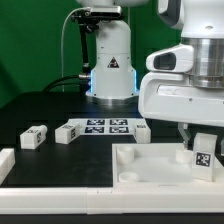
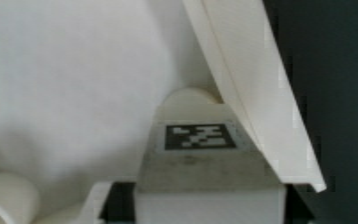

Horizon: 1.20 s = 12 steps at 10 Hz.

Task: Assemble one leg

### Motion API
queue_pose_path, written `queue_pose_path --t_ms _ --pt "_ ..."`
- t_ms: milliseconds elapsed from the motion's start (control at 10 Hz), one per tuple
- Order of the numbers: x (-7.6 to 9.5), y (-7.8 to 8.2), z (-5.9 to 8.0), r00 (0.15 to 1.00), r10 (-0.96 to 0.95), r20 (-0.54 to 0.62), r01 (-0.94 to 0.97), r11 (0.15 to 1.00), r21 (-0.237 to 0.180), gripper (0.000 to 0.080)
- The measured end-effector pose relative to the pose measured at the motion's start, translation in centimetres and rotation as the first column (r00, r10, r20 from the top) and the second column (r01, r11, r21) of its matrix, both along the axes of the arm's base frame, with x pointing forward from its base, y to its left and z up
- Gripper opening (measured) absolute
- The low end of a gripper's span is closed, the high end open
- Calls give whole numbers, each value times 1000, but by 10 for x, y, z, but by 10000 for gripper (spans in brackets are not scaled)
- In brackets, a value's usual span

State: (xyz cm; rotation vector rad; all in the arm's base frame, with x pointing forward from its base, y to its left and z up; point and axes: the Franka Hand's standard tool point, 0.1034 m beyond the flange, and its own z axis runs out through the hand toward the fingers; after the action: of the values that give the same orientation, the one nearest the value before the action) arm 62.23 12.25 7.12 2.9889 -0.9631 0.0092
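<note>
The gripper [image 1: 203, 146] is clamping a leg [image 1: 203, 156] over the panel [image 1: 150, 170] — insertion step; next, releasing it.

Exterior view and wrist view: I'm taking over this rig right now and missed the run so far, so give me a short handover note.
Gripper: down over the large white panel at the exterior view's right, jaws shut on the leg; the wrist view shows its tag between them.
Leg: held upright at the panel; whether it is seated in a socket cannot be told.
Other legs: one and another lie loose on the table, a third just behind the panel.
Marker board: flat on the table.
Done: one leg grasped and brought to the panel.
Left: release it.
</note>
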Motion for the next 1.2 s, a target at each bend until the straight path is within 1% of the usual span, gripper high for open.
queue_pose_path --t_ms 100,200,400,600,700,800,900,1000,1100,1200 --pt "0 1 0 987 -159 2 159 987 -4 290" --pt "0 1 0 955 -298 7 298 955 -11 291" --pt "0 0 0 888 -459 10 459 888 0 291" --pt "0 0 0 856 -517 9 517 856 3 291" --pt "0 0 0 860 -510 9 510 860 3 407" --pt "0 0 0 860 -510 9 510 860 3 407" --pt "0 0 0 860 -510 9 510 860 3 582" --pt "0 0 0 871 -491 9 491 871 2 635" --pt "0 0 0 893 -450 10 449 893 3 635" --pt "1 1 0 906 -423 16 423 906 15 647"
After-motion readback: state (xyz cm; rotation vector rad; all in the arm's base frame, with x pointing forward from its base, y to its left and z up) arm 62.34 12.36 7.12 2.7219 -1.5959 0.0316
